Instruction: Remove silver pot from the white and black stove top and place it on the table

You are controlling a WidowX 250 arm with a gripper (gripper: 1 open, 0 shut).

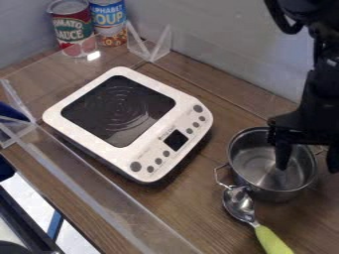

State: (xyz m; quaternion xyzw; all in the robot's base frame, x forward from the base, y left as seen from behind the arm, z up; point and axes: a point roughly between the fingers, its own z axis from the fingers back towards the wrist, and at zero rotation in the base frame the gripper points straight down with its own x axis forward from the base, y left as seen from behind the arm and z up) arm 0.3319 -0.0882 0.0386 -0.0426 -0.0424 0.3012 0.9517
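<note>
The silver pot (260, 167) stands upright on the brown table (172, 220), to the right of the stove top (126, 114) and apart from it. The stove top's black ringed plate is bare. My gripper (304, 159) points down over the pot's right side. It is open, with one finger (283, 159) inside the pot and the other just outside the right rim. The fingers do not visibly press the rim.
A spoon (243, 207) with a yellow-green handle lies just in front of the pot, its bowl close to the pot's base. Two printed food cans (87, 26) stand at the back left. Clear plastic edging (16, 111) runs along the table's left and front edges.
</note>
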